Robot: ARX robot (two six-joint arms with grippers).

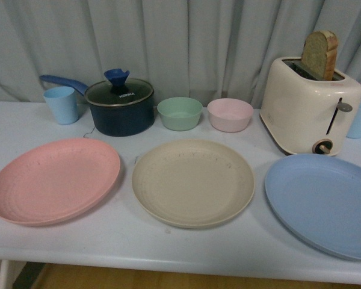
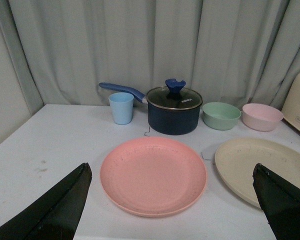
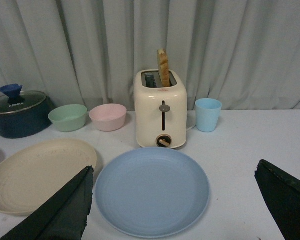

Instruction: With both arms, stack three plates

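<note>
Table [image 1: 126, 244], pink plate [image 1: 54, 180], beige plate [image 1: 192, 182], blue plate [image 1: 322, 201]

You see a pink plate [image 1: 54, 180], a beige plate [image 1: 192, 182] and a light blue plate [image 1: 322, 201], rims faintly ridged. Note the navy pot [image 1: 120, 111], green bowl [image 1: 180, 113], pink bowl [image 1: 230, 114], cream toaster [image 1: 307, 108] and pale blue cup [image 1: 63, 104].

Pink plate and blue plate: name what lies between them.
The beige plate, touching neither the pink plate nor the blue plate, per the front view.
</note>
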